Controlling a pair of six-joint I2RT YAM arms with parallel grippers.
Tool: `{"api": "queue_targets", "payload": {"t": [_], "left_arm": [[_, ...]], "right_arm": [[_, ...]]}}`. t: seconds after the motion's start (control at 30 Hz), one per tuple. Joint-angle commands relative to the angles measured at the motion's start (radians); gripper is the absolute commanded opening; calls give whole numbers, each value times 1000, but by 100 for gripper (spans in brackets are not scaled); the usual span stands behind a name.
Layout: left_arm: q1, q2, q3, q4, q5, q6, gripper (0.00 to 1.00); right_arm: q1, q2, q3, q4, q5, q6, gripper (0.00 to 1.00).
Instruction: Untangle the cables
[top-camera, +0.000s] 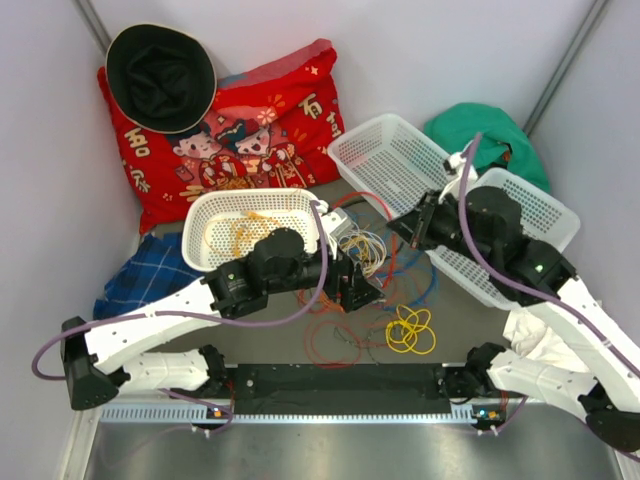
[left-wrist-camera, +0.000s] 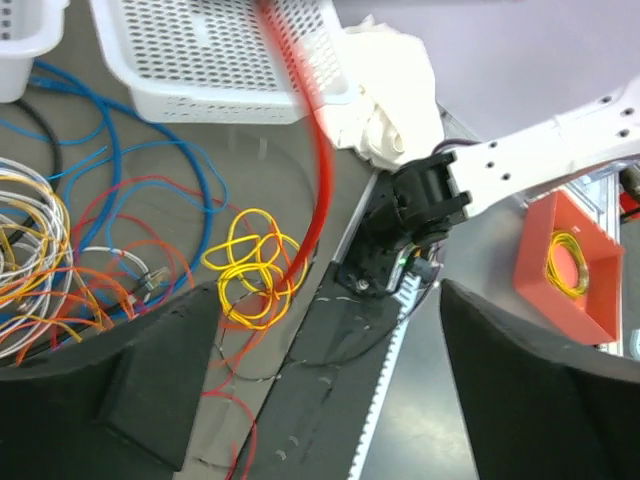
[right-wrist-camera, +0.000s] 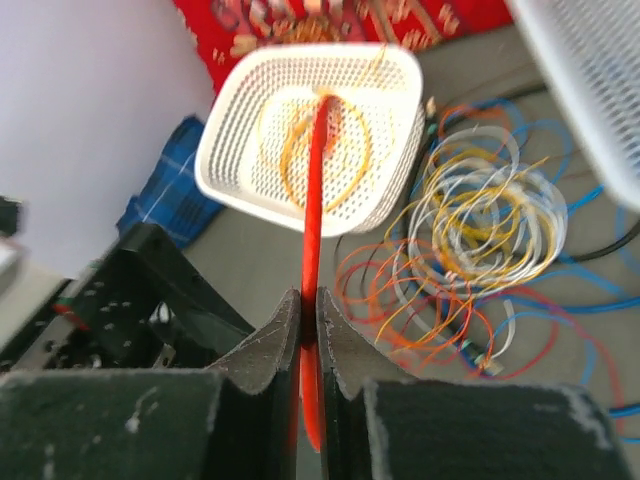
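The cables (top-camera: 372, 252) lie in a tangled heap of red, orange, blue, yellow and grey-white loops between my two grippers; the heap also shows in the right wrist view (right-wrist-camera: 480, 225). My right gripper (right-wrist-camera: 308, 300) is shut on a red cable (right-wrist-camera: 313, 200) that hangs in a slack curve from the jaws; in the top view the gripper (top-camera: 403, 228) hangs over the heap's right edge. My left gripper (left-wrist-camera: 330, 290) is open and empty, well above the heap's near side (top-camera: 362, 288). A yellow coil (left-wrist-camera: 255, 270) lies apart by its left finger, and the red cable (left-wrist-camera: 312, 150) crosses above it, blurred.
A white basket (top-camera: 200, 215) at the left holds an orange cable (top-camera: 245, 232). An empty white basket (top-camera: 385, 150) stands behind, and another (top-camera: 540, 205) is under my right arm. A red pillow (top-camera: 290, 110), a black hat (top-camera: 160, 75) and an orange box (left-wrist-camera: 540, 250) are nearby.
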Motion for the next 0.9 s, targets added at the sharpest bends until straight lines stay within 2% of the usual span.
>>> {"api": "queue_targets", "payload": {"t": [0.0,0.27,0.4,0.57,0.67,0.73,0.87], "left_arm": [[-3,2,-2,-20,-113,-44,99],[-3,29,24,-117,-307,-95,99],[-3,21,4,-178,-440,-138,99],[4,48,9,-325,-646,-254,99],[15,67,2,-384,-655,-312,98],[20,73,-11,-385,-646,-328,98],[21,75,-36,-359,-612,-343,98]], "right_arm": [[-20,0,189,-53,136,-151,0],[-55,55,358,-137,274,-254,0],[-142,72,381,-136,406,-283,0],[-276,104,349,-130,456,-214,0],[-356,97,269,-92,476,-142,0],[-447,94,211,-64,424,-59,0],[-554,110,140,14,384,15,0]]}}
